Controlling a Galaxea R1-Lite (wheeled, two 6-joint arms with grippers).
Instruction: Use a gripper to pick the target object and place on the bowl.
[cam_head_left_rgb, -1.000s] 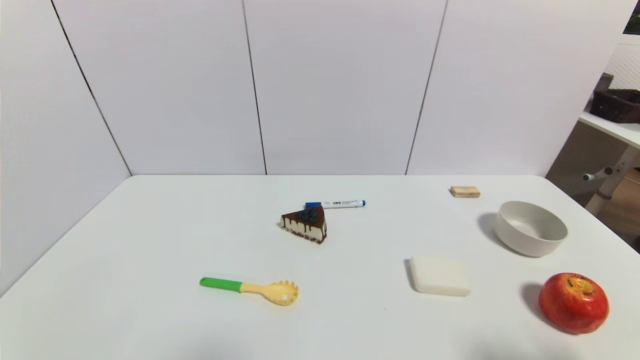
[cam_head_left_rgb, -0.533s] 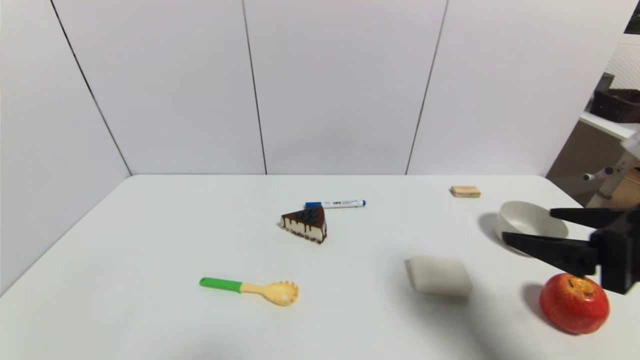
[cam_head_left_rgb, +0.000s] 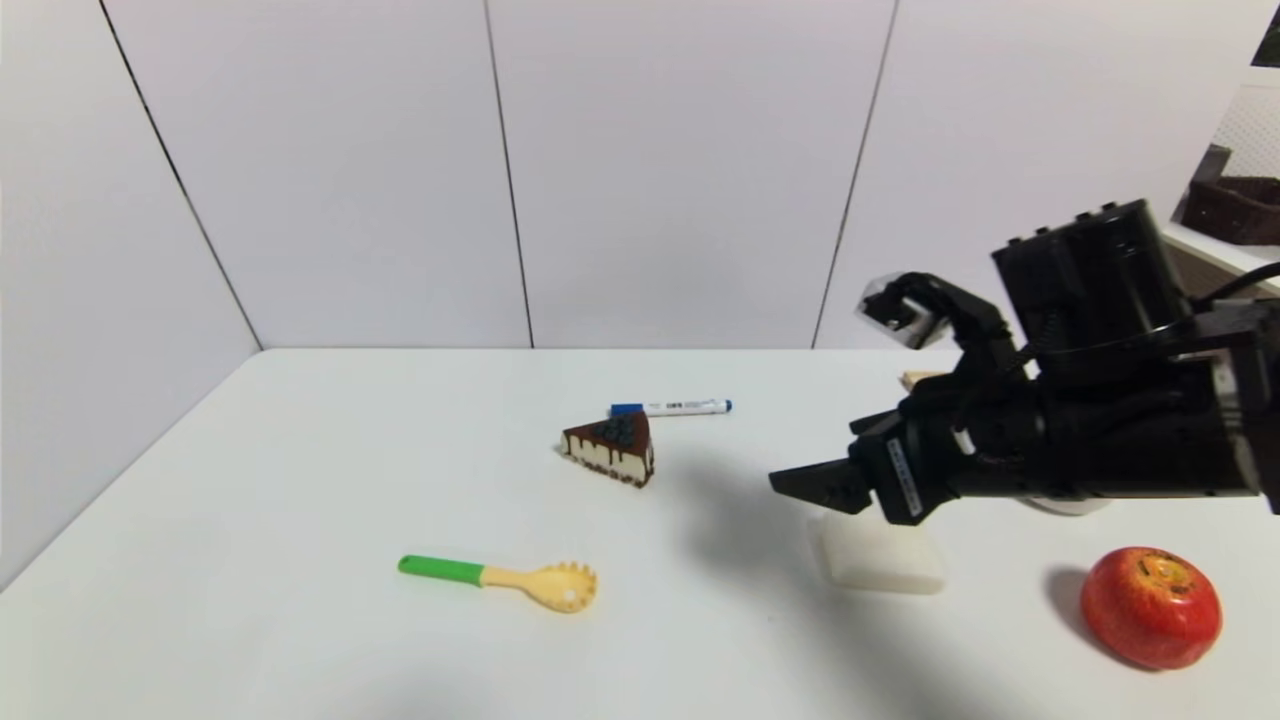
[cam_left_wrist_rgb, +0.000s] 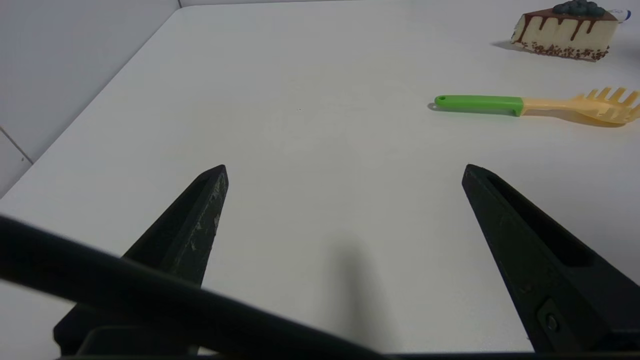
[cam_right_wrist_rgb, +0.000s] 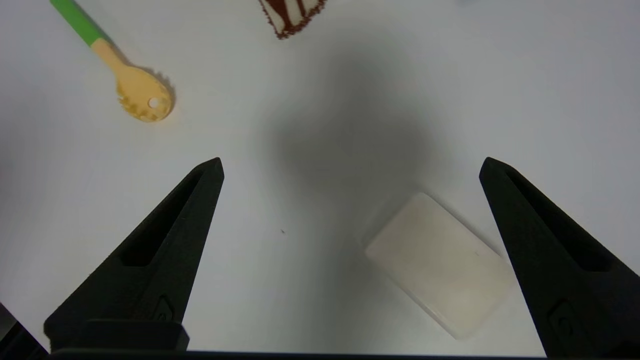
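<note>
Lying flat on the worktop (cam_head_left_rgb: 300, 450), the pasta spoon (cam_head_left_rgb: 498, 577) is found toward the robot's left of centre, its long axis running left to right, green handle leftward, toothed head rightward; the right gripper (cam_head_left_rgb: 815, 485) is held above the white block (cam_head_left_rgb: 880, 565), jaws spread wide and empty, well apart from the spoon, which lies to its left and nearer the robot; the left gripper (cam_left_wrist_rgb: 345, 170), also wide and empty, is seen low over the worktop with the spoon ahead of it, and which gripper is nearer cannot be told; the bowl (cam_head_left_rgb: 1070, 505) is mostly hidden behind the right arm.
</note>
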